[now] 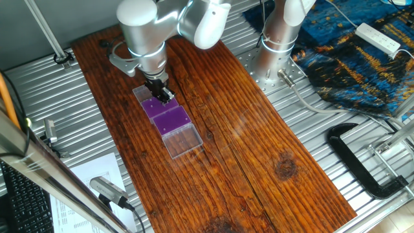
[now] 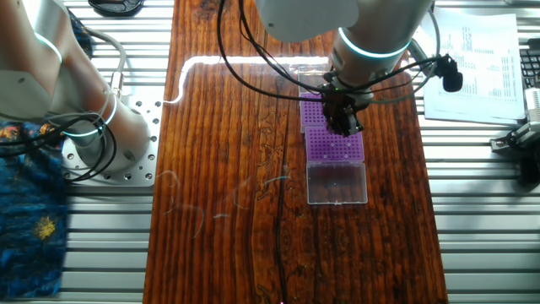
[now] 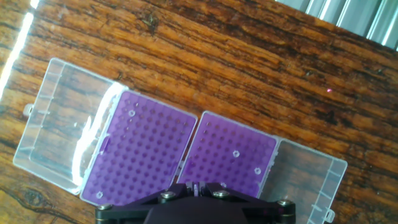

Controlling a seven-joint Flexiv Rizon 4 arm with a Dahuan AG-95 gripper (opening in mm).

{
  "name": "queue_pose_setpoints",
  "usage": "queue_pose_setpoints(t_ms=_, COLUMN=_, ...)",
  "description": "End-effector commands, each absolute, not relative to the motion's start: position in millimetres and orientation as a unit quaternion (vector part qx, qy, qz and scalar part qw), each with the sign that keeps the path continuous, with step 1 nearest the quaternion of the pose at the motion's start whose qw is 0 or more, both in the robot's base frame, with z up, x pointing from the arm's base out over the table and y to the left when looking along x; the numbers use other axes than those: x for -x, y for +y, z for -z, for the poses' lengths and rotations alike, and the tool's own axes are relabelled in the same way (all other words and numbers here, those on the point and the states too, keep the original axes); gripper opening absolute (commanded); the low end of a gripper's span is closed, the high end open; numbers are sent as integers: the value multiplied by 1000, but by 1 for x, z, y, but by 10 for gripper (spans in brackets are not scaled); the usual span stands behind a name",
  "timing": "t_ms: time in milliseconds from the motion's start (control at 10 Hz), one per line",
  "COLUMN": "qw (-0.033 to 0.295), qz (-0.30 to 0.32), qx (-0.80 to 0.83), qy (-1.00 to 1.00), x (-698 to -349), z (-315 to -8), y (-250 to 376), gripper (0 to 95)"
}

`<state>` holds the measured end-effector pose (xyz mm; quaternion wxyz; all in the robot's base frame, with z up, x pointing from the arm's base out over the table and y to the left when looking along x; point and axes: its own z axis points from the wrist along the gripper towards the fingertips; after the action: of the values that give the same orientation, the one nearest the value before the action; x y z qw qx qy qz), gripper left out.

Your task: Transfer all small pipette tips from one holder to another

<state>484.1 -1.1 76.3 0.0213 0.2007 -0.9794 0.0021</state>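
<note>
Two purple holders sit side by side on the wooden board, each in an open clear box: one holder (image 3: 140, 155) on the left, the other holder (image 3: 230, 155) on the right. Small pipette tips show as pale dots: a few on the left holder, a few on the right. My gripper (image 3: 194, 186) hangs just above the seam between the holders, at their near edge. It is shut on a thin whitish tip. The fixed views show the gripper (image 1: 165, 97) (image 2: 342, 127) low over the holders (image 1: 171, 120) (image 2: 335, 145).
Clear lids (image 3: 59, 134) (image 3: 308, 177) lie open on the outer side of each holder. The arm's base (image 1: 275, 58) stands at the board's far edge. A black clamp (image 1: 362, 162), a blue cloth (image 1: 362, 58) and papers (image 2: 477, 59) lie off the board.
</note>
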Motion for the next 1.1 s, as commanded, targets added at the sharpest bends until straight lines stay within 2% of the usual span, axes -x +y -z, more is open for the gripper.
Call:
queue_pose_setpoints(t_ms=100, qw=21, qz=-3, qx=-202, qy=-979, x=-482, z=-75, y=-1, gripper=0)
queue_pose_setpoints(t_ms=1100, qw=17, qz=-6, qx=-203, qy=-979, x=-483, z=-73, y=-1, gripper=0)
